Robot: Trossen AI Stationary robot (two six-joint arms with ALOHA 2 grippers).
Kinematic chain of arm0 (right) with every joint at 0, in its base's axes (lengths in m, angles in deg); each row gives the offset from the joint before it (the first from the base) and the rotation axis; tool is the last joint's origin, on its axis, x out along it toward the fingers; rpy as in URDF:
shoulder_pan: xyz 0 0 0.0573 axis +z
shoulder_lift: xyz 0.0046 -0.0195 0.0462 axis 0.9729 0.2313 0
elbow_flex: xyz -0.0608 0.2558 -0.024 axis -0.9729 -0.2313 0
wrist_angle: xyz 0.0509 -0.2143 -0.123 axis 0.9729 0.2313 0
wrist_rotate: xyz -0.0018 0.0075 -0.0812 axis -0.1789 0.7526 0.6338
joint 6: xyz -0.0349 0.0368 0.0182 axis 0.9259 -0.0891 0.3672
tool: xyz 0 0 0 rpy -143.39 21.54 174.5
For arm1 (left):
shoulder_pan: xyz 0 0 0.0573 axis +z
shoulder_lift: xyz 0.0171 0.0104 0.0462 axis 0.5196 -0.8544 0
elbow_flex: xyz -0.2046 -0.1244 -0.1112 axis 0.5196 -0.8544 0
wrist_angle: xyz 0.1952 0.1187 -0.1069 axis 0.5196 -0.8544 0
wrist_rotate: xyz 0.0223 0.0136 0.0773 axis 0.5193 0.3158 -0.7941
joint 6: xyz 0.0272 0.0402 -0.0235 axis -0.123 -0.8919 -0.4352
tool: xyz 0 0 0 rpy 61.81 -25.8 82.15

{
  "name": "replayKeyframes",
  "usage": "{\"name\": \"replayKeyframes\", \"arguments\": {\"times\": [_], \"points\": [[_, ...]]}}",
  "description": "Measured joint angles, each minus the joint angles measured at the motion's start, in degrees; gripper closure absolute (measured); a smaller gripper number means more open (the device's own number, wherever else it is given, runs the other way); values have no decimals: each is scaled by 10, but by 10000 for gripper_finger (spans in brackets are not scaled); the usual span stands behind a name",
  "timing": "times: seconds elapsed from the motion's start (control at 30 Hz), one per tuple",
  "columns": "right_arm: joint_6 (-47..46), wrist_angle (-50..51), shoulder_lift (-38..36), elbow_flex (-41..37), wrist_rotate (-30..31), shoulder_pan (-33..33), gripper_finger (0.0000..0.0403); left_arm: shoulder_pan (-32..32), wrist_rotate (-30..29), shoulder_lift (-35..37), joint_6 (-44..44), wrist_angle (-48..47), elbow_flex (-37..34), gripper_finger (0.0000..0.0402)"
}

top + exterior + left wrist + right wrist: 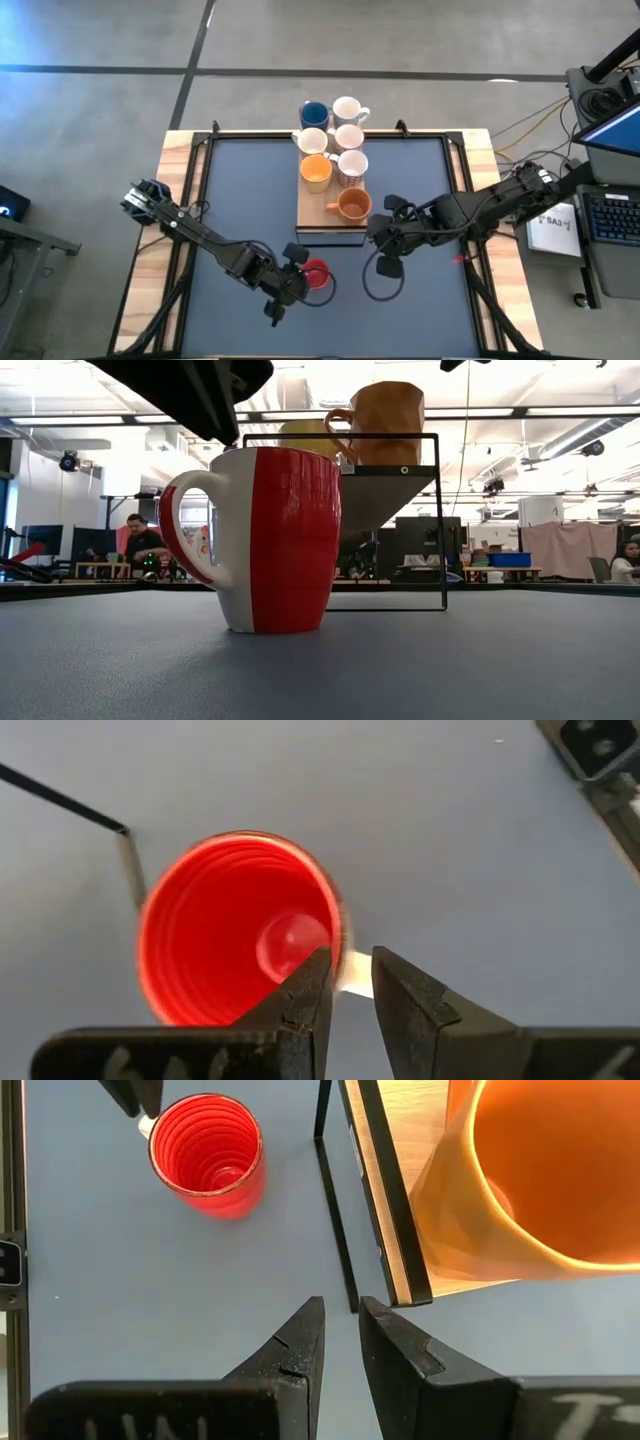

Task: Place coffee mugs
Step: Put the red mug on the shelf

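The red ceramic mug with a white handle (316, 273) stands upright on the dark counter (240, 190), just in front of the light-wood rectangular board (312, 215) on its black wire stand, where seven other mugs wait. The left hand (345, 982) hangs over the mug with its narrow-set fingers still above the handle, probably so the mug can be lifted without tipping; they do not pinch it yet. The right hand (340, 1340) hovers empty, fingers slightly apart, beside the brown-orange faceted mug (352, 205) at the board's near end.
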Motion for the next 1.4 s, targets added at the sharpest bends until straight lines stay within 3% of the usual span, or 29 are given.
{"name": "replayKeyframes", "arguments": {"times": [0.8, 1.4], "points": [[9, -1, 0, 0, 0, 0, 346, 20, 35, -2, 17, 31, 1, 345], [8, 0, 0, -2, 0, 0, 346, 40, 52, -80, 44, 45, 17, 339]]}}
